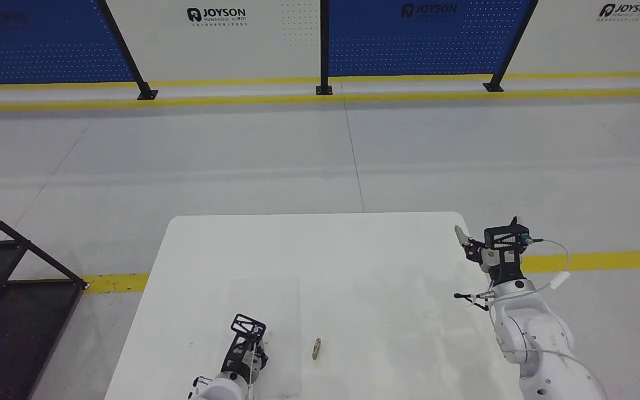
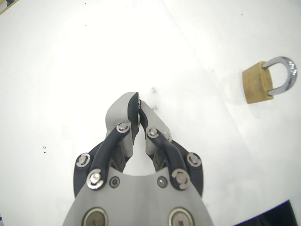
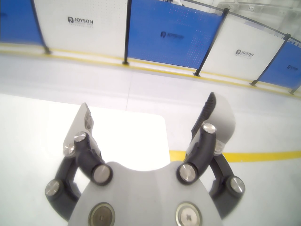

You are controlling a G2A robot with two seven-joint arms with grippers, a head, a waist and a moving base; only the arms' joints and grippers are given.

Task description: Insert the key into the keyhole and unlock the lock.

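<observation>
Your L gripper (image 2: 139, 97) is pinched tight, pads touching; can't tell if anything thin sits btwn them. It's low over the table (image 2: 70, 59), on the robot's side. The brass padlock (image 2: 258, 83) stands upright just to its right, not touching. Your R gripper (image 3: 148, 99) is spread wide w/ nothing in it, raised at the table's right edge.
</observation>
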